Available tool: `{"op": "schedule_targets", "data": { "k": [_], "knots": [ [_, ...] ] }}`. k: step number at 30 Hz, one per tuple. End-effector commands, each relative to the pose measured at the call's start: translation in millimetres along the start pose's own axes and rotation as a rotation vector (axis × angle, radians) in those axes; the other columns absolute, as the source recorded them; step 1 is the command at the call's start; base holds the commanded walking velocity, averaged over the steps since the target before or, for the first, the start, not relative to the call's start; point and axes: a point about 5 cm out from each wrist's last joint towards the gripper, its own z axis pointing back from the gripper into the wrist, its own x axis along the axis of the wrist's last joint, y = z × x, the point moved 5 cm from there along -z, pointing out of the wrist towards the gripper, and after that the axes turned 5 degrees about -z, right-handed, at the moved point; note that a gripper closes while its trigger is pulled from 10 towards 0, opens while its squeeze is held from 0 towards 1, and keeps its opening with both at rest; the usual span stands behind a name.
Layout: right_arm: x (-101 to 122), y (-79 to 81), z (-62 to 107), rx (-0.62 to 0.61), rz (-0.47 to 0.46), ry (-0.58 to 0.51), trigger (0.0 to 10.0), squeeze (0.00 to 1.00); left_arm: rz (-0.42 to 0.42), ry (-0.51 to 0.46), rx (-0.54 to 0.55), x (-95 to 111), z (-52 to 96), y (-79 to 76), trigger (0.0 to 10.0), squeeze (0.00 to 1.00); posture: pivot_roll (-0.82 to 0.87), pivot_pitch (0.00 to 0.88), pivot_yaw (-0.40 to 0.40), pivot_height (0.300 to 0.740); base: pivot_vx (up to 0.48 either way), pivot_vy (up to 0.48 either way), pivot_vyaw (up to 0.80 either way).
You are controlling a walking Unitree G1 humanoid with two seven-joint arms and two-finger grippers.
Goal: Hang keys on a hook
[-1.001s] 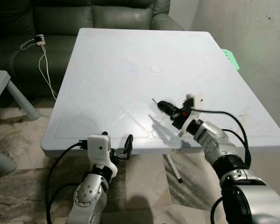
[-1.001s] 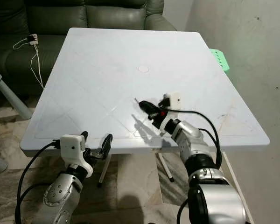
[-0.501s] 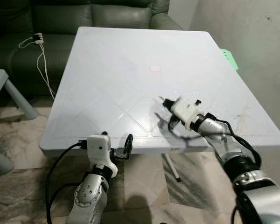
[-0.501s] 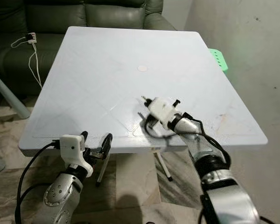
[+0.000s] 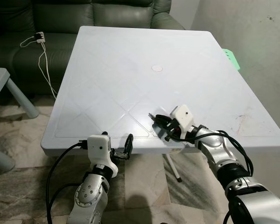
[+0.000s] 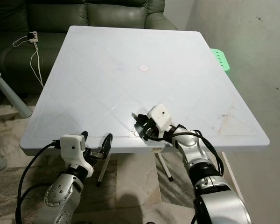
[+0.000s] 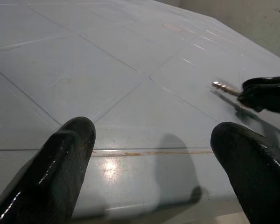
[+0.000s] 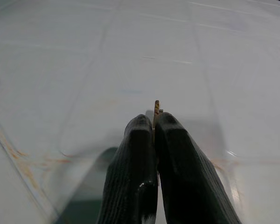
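My right gripper [image 5: 159, 123] is low over the near part of the white table [image 5: 130, 56], shut on a small metal key [image 8: 156, 107]. The key's tip [image 6: 134, 114] sticks out past the black fingertips [image 8: 142, 128] toward the table's left side. The left wrist view shows the same key [image 7: 226, 87] just above the table top. My left gripper [image 6: 96, 140] is open at the table's near edge, with nothing between its fingers [image 7: 60, 158].
A dark green sofa [image 5: 84, 18] stands behind the table, with a power strip and white cable [image 5: 38, 39] on its seat. A green stool [image 6: 220, 58] sits by the right wall. A small pale table [image 5: 2, 88] is at the left. Marble floor lies below.
The right gripper has drawn back toward the table's near edge and lower, still carrying the key, and its wrist has turned. The left arm has stayed put.
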Motion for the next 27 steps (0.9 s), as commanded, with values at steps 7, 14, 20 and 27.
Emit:
{"op": "schedule_targets", "data": {
  "k": [7, 14, 20, 27],
  "knots": [
    [0.4, -5.2, 5.9, 0.001, -0.064, -0.017, 10.0, 1.0, 0.005, 0.001, -0.014, 1.0, -0.8, -4.0, 10.0, 0.0, 0.08, 0.131, -0.115, 0.74, 0.0, 0.0, 0.0],
    [2.0, -5.5, 4.2, 0.002, -0.05, -0.009, 10.0, 0.0, 0.005, 0.001, -0.016, 1.1, -0.6, -4.3, 10.0, 0.0, 0.09, 0.131, -0.117, 0.74, 0.0, 0.0, 0.0],
    [2.3, -5.6, 2.7, -0.001, -0.061, -0.008, 10.0, 0.0, 0.005, 0.002, -0.012, 1.0, 0.0, -4.0, 10.0, 0.0, 0.09, 0.129, -0.12, 0.74, 0.0, 0.0, 0.0],
    [2.8, -14.2, 4.4, -0.055, -0.099, -0.016, 10.0, 0.0, 0.008, 0.001, -0.013, 1.0, 0.3, -4.8, 10.0, 0.0, 0.09, 0.124, -0.12, 0.74, 0.0, 0.0, 0.0]
  ]
}}
